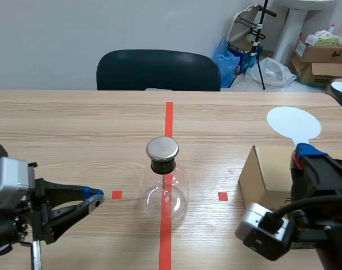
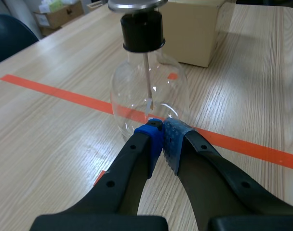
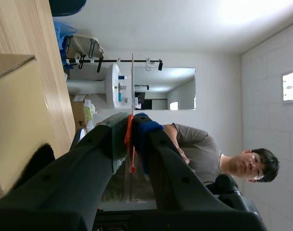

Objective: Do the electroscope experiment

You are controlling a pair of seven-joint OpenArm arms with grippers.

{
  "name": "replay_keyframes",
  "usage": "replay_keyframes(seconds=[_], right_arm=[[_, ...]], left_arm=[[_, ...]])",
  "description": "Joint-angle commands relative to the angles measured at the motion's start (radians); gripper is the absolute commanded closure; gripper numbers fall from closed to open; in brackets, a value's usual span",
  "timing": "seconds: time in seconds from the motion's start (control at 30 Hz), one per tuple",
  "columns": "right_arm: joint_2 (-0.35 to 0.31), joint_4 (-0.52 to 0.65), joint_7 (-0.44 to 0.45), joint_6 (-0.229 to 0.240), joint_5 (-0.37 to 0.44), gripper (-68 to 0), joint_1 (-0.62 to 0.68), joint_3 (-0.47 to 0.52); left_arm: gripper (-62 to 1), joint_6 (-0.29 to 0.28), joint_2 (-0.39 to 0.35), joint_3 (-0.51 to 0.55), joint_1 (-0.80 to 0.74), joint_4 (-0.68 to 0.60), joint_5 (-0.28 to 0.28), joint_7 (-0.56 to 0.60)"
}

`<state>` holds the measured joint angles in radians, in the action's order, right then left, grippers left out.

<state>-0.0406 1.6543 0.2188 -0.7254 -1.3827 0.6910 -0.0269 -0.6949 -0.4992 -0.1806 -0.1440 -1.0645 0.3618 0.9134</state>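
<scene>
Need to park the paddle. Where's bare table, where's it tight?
Free: the far strip between flask and chair; the patch between flask and cardboard box. Tight: left gripper, shut, sits close beside the flask; right gripper, shut on the white paddle, crowds the box.

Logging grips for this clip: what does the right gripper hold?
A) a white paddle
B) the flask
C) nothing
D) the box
A: the right gripper is shut on the orange handle of the paddle, while the flask stands well apart from it.
</scene>
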Motion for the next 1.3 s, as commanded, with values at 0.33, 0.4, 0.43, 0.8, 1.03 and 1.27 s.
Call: replay_keyframes(seconds=[0.33,0.4,0.43,0.8,1.03,1.27], right_arm=[[0.094,-0.099,0.258,-0.058,0.100,-1.0,-0.037,0.146],[0.104,-0.120,0.275,-0.058,0.109,-1.0,-0.046,0.154],[0.108,-0.124,0.279,-0.058,0.113,-1.0,-0.049,0.158],[0.132,-0.184,0.285,-0.058,0.108,-1.0,-0.077,0.177],[0.130,-0.222,0.285,-0.058,0.108,-1.0,-0.076,0.179],[0.089,-0.253,0.282,-0.058,0.112,-1.0,-0.077,0.179]], left_arm=[[-3.0,-0.001,0.037,0.211,-0.365,-0.392,-0.028,0.010],[-3.0,-0.001,0.053,0.240,-0.414,-0.454,-0.027,0.010],[-3.0,-0.001,0.064,0.252,-0.438,-0.485,-0.027,0.006],[-3.0,-0.001,0.122,0.294,-0.609,-0.737,0.024,-0.160],[-3.0,-0.001,0.122,0.294,-0.623,-0.772,0.023,-0.217],[-3.0,-0.001,0.119,0.294,-0.623,-0.772,-0.013,-0.234]])
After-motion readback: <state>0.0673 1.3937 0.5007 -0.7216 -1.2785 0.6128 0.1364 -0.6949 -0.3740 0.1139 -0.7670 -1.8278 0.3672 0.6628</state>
